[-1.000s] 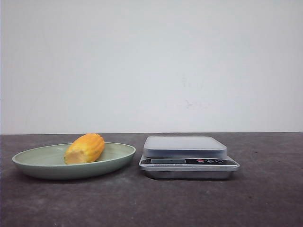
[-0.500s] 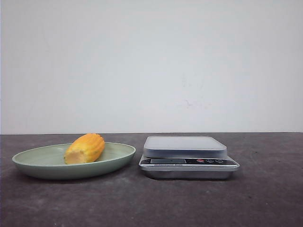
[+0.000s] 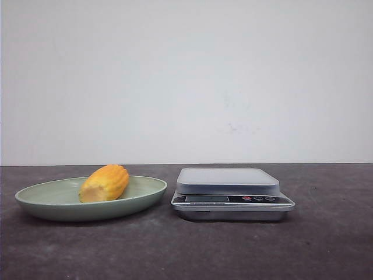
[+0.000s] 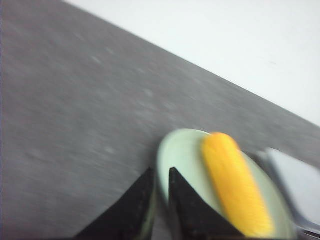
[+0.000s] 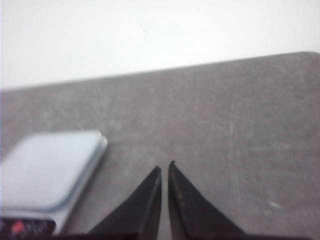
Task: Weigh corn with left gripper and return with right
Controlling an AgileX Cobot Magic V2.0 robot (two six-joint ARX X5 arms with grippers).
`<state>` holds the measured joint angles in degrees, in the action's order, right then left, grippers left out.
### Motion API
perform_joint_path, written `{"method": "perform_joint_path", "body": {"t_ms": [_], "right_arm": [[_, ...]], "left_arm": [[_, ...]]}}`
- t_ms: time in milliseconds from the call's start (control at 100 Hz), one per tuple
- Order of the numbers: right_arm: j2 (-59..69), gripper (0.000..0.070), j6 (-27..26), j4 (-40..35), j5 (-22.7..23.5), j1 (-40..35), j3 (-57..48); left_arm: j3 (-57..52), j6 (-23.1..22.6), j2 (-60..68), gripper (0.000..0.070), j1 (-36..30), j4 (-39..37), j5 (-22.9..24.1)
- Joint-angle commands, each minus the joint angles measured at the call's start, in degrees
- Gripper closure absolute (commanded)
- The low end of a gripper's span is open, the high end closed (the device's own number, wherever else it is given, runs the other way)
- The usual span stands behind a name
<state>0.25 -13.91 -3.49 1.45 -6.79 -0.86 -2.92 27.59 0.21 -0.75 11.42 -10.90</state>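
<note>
Corn (image 3: 104,183) lay in the dish (image 3: 41,203) left of the scale (image 3: 232,194). Looked light, stiff, ridged; I'd grip mid-cob. Left gripper (image 4: 161,176) and right gripper (image 5: 164,171) were nearly closed, empty.

Left gripper (image 4: 161,176): black fingers nearly together, only a thin slit between the tips; nothing held between them.
Right gripper (image 5: 165,170): black fingers nearly together, tips almost meeting; nothing held.
Arms: neither arm nor gripper shows in the front view.
Left wrist view: blurred.
</note>
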Motion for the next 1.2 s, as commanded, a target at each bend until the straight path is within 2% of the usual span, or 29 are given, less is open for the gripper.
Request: {"method": "perform_joint_path", "body": {"t_ms": [0,90,150,250,360,480,670,810,850,880,900,980,1010,1030,1070,1190], "right_arm": [[-0.02,0.0684,-4.39,2.71,0.24,-0.15,-0.11],[-0.02,0.0694,-7.54,5.35,2.91,-0.20,-1.77],[-0.02,0.0694,-8.46,5.27,4.85,-0.20,-4.20],[0.31,0.0694,-8.26,3.21,7.98,-0.20,-10.40],[4.26,0.0695,-5.46,-1.49,7.72,-0.20,-20.26],[12.92,0.0695,-1.46,-11.04,7.58,-0.20,-33.16],[25.31,0.0694,3.08,-27.10,9.31,-0.20,-52.81],[29.38,0.0694,6.32,-28.74,12.79,-0.20,-60.48],[29.81,0.0685,6.91,-28.74,13.20,-0.20,-61.46],[30.03,0.0638,7.08,-28.76,13.62,-0.20,-61.90],[30.01,0.0578,7.06,-28.76,13.70,-0.20,-62.03],[30.01,0.0219,6.97,-29.27,13.64,-0.20,-62.10],[30.01,0.0110,6.86,-29.75,13.64,-0.20,-62.10],[30.01,0.0065,6.86,-30.10,13.70,-0.20,-62.10],[30.01,0.0025,6.86,-30.82,13.90,-0.20,-62.10],[30.01,0.0025,6.86,-32.65,16.22,-0.20,-62.10]], "left_arm": [[-1.36,3.19,-0.04,0.0687,0.11,-0.85,-1.81],[-2.86,11.78,-0.02,0.0687,0.11,-2.27,-3.28],[-5.27,13.99,-0.02,0.0686,0.11,-2.32,-5.29],[-12.20,13.09,1.18,0.0685,0.11,-0.66,-5.68],[-23.30,7.10,6.71,0.0685,0.11,1.20,-3.45],[-37.24,2.56,16.63,0.0686,0.11,5.46,-4.31],[-52.00,1.97,28.22,0.0684,0.09,10.38,-12.37],[-53.77,1.97,31.78,0.0659,0.09,10.01,-18.36],[-53.77,2.08,32.28,0.0612,0.09,10.73,-19.30],[-53.77,2.19,32.52,0.0533,0.09,11.41,-19.85],[-53.77,2.29,32.65,0.0465,0.09,11.85,-20.04],[-53.77,2.67,33.07,0.0159,0.09,13.62,-20.24],[-53.77,2.64,33.14,0.0090,0.09,14.34,-20.24],[-53.77,2.64,33.14,0.0073,0.09,14.69,-20.24],[-53.77,2.64,33.16,0.0069,0.07,15.19,-20.26],[-53.77,2.51,33.33,0.0069,0.02,15.32,-19.80]]}}
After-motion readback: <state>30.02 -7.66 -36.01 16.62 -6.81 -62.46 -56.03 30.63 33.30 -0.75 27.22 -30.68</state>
